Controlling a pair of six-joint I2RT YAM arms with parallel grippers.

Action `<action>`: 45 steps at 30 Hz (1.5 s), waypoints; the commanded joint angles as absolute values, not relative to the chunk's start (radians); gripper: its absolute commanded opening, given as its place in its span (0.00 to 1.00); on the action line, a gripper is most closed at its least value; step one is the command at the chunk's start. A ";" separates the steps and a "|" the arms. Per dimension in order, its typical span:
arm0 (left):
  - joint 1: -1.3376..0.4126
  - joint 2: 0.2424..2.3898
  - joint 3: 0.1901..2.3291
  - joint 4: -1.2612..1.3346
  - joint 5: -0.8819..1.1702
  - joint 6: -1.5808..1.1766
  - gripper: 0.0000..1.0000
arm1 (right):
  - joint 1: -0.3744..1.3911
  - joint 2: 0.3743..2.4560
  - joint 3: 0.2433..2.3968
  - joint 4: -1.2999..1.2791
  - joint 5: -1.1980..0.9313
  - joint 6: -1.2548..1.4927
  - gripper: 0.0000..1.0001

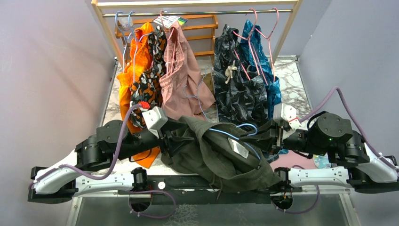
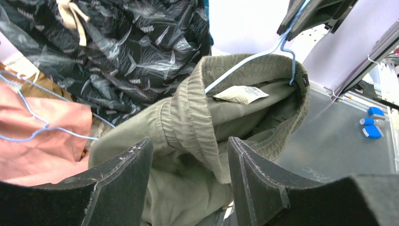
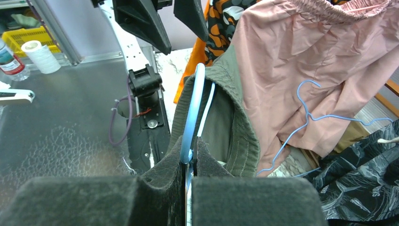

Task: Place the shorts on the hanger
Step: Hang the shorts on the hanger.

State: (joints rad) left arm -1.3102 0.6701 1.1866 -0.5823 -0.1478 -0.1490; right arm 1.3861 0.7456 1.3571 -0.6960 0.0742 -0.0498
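Note:
The olive-green shorts (image 1: 221, 153) hang bunched between my two arms, above the table's front edge. The light-blue wire hanger (image 1: 229, 134) is threaded into the waistband; the white label (image 2: 241, 94) shows inside. My right gripper (image 3: 190, 157) is shut on the hanger's wire (image 3: 194, 108) at the shorts' waistband (image 3: 237, 125). It also shows in the top view (image 1: 269, 133). My left gripper (image 2: 190, 172) is open, its fingers (image 2: 136, 165) empty, just short of the shorts (image 2: 188, 122). In the top view the left gripper (image 1: 175, 136) is at the shorts' left side.
A wooden rack (image 1: 106, 28) at the back carries orange cloth (image 1: 129, 75), dusty-pink shorts (image 1: 181, 75), dark leaf-print shorts (image 1: 237, 89) and teal cloth. A spare blue hanger (image 3: 308, 115) lies against the pink shorts. A tape roll (image 3: 40, 54) stands on the metal surface and a yellow basket (image 3: 23, 35) beyond it.

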 commanded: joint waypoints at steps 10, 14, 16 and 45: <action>-1.308 0.782 1.138 -0.643 -0.294 -0.247 0.69 | 1.387 0.773 1.368 -0.567 0.109 -0.086 0.01; -1.307 0.796 1.144 -0.640 -0.319 -0.247 0.67 | 1.388 0.774 1.368 -0.575 0.102 -0.081 0.01; -1.307 0.796 1.148 -0.634 -0.319 -0.247 0.65 | 1.388 0.769 1.362 -0.576 0.101 -0.080 0.01; -1.307 0.857 1.333 -0.694 -0.198 -0.237 0.64 | 1.387 0.747 1.356 -0.574 0.039 -0.105 0.01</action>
State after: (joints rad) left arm -1.3102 0.8787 1.3216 -0.6838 -0.2420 -0.2428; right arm 1.3861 0.7643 1.3319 -0.6598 0.0792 -0.0986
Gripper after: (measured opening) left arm 0.513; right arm 0.031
